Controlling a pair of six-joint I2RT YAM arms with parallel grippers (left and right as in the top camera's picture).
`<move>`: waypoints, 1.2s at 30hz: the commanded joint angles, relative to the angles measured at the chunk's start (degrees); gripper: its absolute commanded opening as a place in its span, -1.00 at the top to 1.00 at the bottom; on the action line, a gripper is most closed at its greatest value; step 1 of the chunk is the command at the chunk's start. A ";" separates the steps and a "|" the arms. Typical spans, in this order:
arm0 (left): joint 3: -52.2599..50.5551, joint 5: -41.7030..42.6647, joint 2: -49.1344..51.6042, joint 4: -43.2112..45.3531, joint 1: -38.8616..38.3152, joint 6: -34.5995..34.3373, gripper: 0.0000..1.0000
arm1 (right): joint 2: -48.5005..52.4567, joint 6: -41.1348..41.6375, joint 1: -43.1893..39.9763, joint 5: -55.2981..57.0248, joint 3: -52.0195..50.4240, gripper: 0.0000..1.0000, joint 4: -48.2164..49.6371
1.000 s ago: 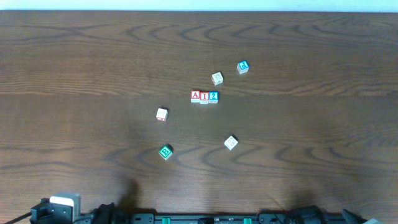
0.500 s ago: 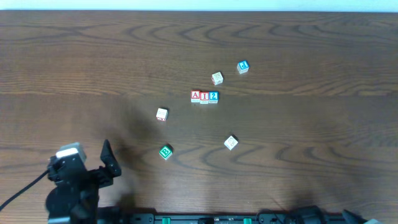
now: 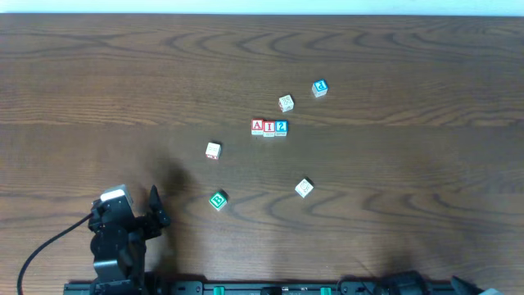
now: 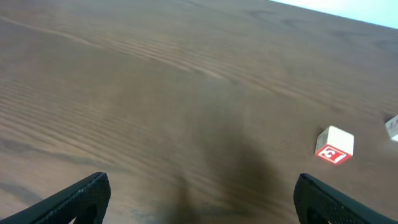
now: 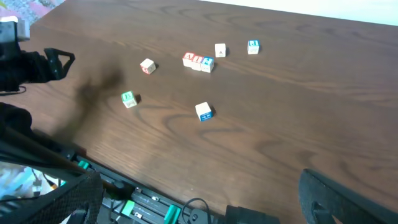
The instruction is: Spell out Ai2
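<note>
Overhead shows your left arm (image 3: 115, 246) low at the near-left corner of the table (image 3: 409, 205), left gripper (image 3: 158, 207) spread wide, short of the green block (image 3: 218, 200); your right gripper (image 5: 199, 180) gapes too.

Robotics lab bench: wooden table (image 3: 426, 213), cabled arm (image 3: 119, 238), mounting rail (image 3: 270, 288).

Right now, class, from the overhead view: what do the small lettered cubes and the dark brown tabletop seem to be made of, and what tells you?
The small lettered cubes: probably painted wood, matte; pale faces with coloured printed characters, square edges; plastic is possible. The dark brown tabletop: wood or wood-look laminate, low sheen; flowing grain lines throughout.
</note>
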 commanded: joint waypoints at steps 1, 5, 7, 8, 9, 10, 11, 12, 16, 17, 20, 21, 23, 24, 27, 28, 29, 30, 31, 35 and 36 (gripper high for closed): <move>-1.86 -0.15 -0.63 0.52 -0.59 0.61 -0.91 | -0.57 0.81 -0.31 -0.02 0.00 -0.98 -0.15; -4.42 0.26 -0.63 1.16 -1.99 0.59 -0.91 | -0.57 0.81 -0.31 -0.02 0.00 -0.99 -0.15; -4.39 -0.59 -0.63 1.14 -3.17 0.76 -0.91 | -0.57 0.81 -0.31 -0.02 0.00 -0.98 -0.15; -4.39 -0.81 -0.63 1.09 -3.91 1.64 -0.91 | -0.57 0.81 -0.31 -0.02 0.00 -0.99 -0.15; -4.39 -0.83 -0.63 1.03 -4.44 2.60 -0.91 | -0.57 0.81 -0.31 -0.02 0.00 -0.98 -0.15; -4.39 -0.74 -0.61 1.07 -4.68 2.56 -0.91 | -0.57 0.81 -0.31 -0.02 0.00 -0.98 -0.15; -4.39 -0.76 -0.59 1.07 -4.74 2.56 -0.91 | -0.57 0.81 -0.31 -0.02 0.00 -0.99 -0.15; -4.39 -0.76 -0.59 1.07 -4.72 2.56 -0.91 | -0.57 0.81 -0.31 -0.02 0.00 -0.98 -0.15; -4.39 -0.76 -0.59 1.07 -4.72 2.56 -0.91 | -0.57 0.81 -0.31 -0.02 0.00 -0.98 -0.15; -4.39 -0.76 -0.59 1.07 -4.72 2.56 -0.91 | -0.57 0.81 -0.31 -0.02 0.00 -0.98 -0.15; -4.39 -0.76 -0.59 1.07 -4.72 2.56 -0.91 | -0.57 0.81 -0.31 -0.02 0.00 -0.99 -0.15; -4.39 -0.76 -0.59 1.07 -4.72 2.56 -0.91 | -0.57 0.81 -0.31 -0.02 0.00 -0.98 -0.15; -4.39 -0.76 -0.59 1.07 -4.72 2.56 -0.91 | -0.57 0.81 -0.31 -0.02 0.00 -0.98 -0.15; -4.39 -0.76 -0.59 1.07 -4.72 2.56 -0.91 | -0.57 0.81 -0.31 -0.02 0.00 -0.99 -0.15; -4.39 -0.76 -0.59 1.07 -4.72 2.56 -0.91 | -0.57 0.81 -0.31 -0.02 0.00 -0.98 -0.15; -4.39 -0.76 -0.59 1.07 -4.72 2.56 -0.91 | -0.57 0.81 -0.31 -0.02 0.00 -0.98 -0.15; -4.39 -0.76 -0.59 1.07 -4.72 2.56 -0.91 | -0.57 0.81 -0.31 -0.02 0.00 -0.98 -0.15; -4.39 -0.76 -0.59 1.07 -4.72 2.56 -0.91 | -0.57 0.81 -0.31 -0.02 0.00 -0.98 -0.15; -4.39 -0.76 -0.59 1.07 -4.72 2.56 -0.91 | -0.57 0.81 -0.31 -0.02 0.00 -0.99 -0.15; -4.39 -0.76 -0.59 1.07 -4.72 2.56 -0.91 | -0.57 0.07 -0.31 0.68 0.00 -0.99 -0.13; -4.39 -0.76 -0.59 1.07 -4.72 2.56 -0.91 | -0.57 -1.29 -0.31 2.67 0.00 -0.99 0.09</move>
